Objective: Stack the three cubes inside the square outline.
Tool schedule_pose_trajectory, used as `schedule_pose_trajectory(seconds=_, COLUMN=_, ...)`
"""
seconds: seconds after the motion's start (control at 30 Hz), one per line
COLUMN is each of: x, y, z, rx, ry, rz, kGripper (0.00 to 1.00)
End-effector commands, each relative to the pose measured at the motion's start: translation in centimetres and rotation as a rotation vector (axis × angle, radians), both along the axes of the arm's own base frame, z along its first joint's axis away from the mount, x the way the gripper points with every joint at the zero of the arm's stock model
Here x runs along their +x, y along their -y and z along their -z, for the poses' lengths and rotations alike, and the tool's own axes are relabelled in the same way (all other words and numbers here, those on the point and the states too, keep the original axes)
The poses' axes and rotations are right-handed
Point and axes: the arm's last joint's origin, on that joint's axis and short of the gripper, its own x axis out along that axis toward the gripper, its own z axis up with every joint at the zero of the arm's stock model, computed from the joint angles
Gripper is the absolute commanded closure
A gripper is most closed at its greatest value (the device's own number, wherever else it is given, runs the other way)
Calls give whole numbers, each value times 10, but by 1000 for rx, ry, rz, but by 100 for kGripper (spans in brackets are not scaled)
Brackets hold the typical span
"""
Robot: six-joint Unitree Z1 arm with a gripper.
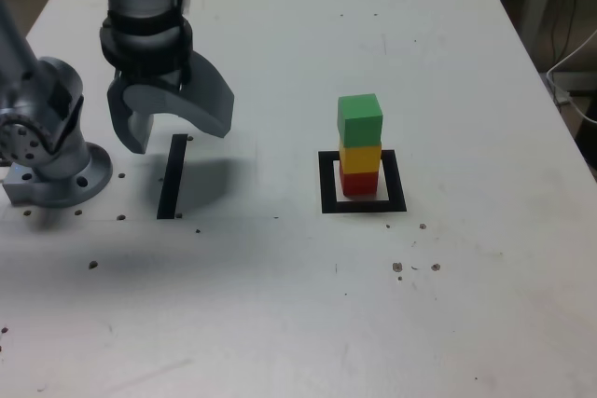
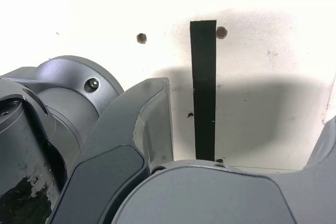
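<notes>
While I hang over the white table (image 1: 373,305), the scene sorts by size like this:

Table: white, matte, scuffed, with small dark screw holes scattered across it.

My arm base (image 1: 47,151): grey metal, bolted at the exterior view's left edge.

My gripper (image 1: 173,132): grey jaws spread wide, nothing between them, poised above the table well apart from the stack.

Black strip (image 1: 172,176): narrow and straight, flat on the table right under my jaws; the wrist view shows it (image 2: 203,87) running between them.

Square outline (image 1: 363,202): thick black frame, white centre, right of the strip in the exterior view.

Stack: three matte, plain-faced cubes of equal size, standing inside the outline.

Green cube (image 1: 360,118): top, turned slightly off the others.

Yellow cube (image 1: 360,157): middle.

Red cube (image 1: 358,182): bottom, on the white centre.
</notes>
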Motion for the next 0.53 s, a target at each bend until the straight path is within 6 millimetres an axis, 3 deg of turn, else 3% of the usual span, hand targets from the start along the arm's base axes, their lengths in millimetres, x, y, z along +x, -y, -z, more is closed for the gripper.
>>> schedule_pose_trajectory(seconds=0.0, x=0, y=0, z=0, rx=2, ry=14, rz=0, kGripper=1)
schedule_pose_trajectory(seconds=0.27, x=-8, y=-1, z=11, rx=23, ry=9, rz=3, kGripper=0)
schedule_pose_trajectory(seconds=0.5, x=2, y=-2, z=18, rx=32, ry=-11, rz=4, kGripper=0)
